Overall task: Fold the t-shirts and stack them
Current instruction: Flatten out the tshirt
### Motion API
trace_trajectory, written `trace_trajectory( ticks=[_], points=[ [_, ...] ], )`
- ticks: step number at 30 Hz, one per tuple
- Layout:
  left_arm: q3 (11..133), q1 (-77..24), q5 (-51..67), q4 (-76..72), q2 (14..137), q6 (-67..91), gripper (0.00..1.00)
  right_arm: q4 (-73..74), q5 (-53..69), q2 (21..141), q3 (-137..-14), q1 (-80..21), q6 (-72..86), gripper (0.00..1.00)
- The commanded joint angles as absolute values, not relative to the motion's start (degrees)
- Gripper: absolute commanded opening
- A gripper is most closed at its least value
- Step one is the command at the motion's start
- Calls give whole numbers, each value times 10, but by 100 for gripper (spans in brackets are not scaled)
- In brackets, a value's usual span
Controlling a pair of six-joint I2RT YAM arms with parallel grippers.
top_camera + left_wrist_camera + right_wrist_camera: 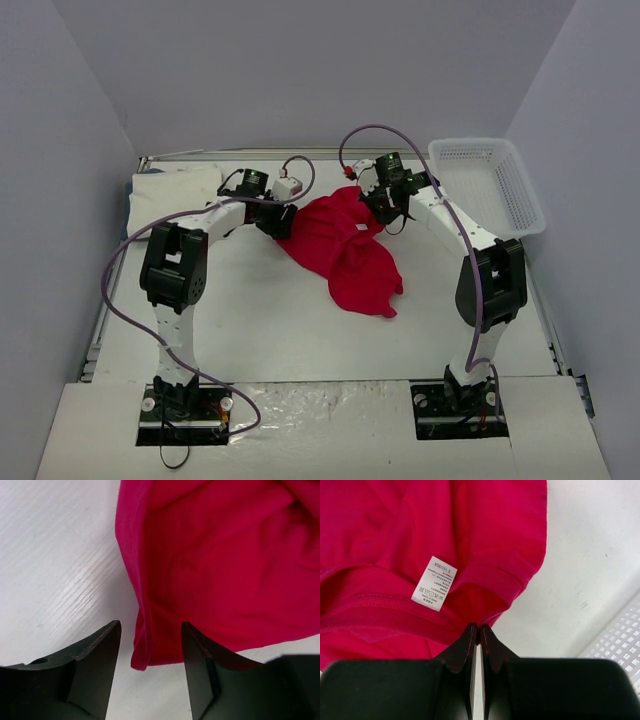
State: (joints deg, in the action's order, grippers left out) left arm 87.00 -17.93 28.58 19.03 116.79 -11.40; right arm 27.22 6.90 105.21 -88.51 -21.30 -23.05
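The red t-shirt [345, 245] lies crumpled in the middle of the table. My left gripper [283, 225] is open at the shirt's left edge; in the left wrist view a folded corner of the red shirt [142, 650] sits between the two fingers [97, 660]. My right gripper [385, 208] is shut on the shirt's hem at its far right side; the right wrist view shows the jaws pinching red cloth [479, 628] next to a white care label [434, 583]. The folded white t-shirt [178, 187] lies at the far left corner.
A white mesh basket [490, 185] stands at the far right; its rim shows in the right wrist view [620, 640]. Grey walls enclose the table on three sides. Purple cables loop over both arms.
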Motion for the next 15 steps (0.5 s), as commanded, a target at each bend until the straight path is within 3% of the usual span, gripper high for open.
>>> trace_trajectory(
  ticks=[1, 2, 5, 6, 7, 15],
  points=[
    [889, -183, 274, 193, 1170, -124, 50, 280, 76, 1032, -875, -207, -237, 0],
    [889, -183, 268, 195, 1172, -127, 49, 280, 79, 1032, -872, -207, -237, 0],
    [889, -184, 257, 199, 1172, -129, 25, 277, 78, 1029, -864, -204, -237, 0],
    [889, -184, 256, 201, 1171, -131, 8, 276, 81, 1029, -861, -202, -237, 0],
    [889, -184, 255, 202, 1165, -132, 3, 274, 82, 1027, -860, -201, -237, 0],
    [896, -180, 201, 244, 1085, -158, 2, 272, 62, 1010, -881, -163, -236, 0]
  ],
)
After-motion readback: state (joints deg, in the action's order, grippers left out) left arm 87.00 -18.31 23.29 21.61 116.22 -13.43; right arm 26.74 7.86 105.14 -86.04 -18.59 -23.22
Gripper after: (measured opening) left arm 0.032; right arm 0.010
